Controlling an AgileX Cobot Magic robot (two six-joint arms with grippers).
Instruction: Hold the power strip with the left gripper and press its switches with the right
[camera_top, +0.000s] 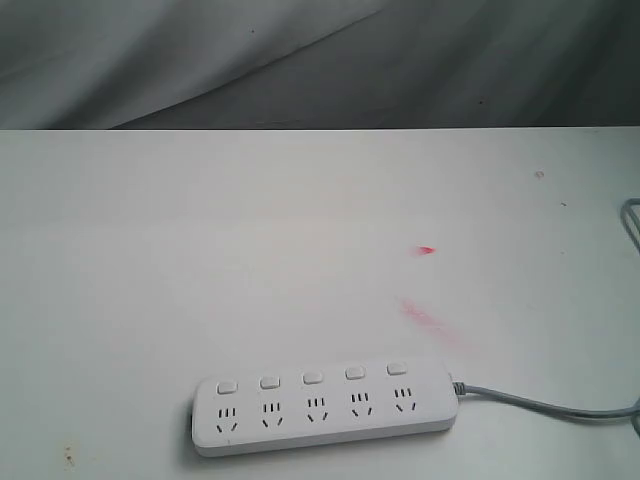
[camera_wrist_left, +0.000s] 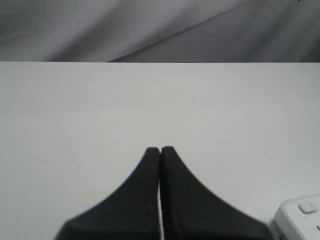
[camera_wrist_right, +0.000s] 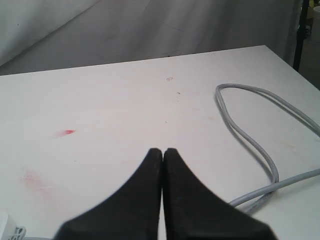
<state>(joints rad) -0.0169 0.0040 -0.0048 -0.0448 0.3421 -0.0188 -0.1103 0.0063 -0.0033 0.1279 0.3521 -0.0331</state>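
The white power strip lies flat near the table's front edge in the exterior view, with a row of switches above its sockets. Its grey cord leaves the right end. No arm shows in the exterior view. In the left wrist view my left gripper is shut over bare table, with one end of the strip off to its side and apart from it. My right gripper is shut too, empty, with the cord looping beside it and a corner of the strip at the frame edge.
The white table carries red smears in its middle right. A grey cloth backdrop hangs behind the far edge. The cord loops off the table's right side.
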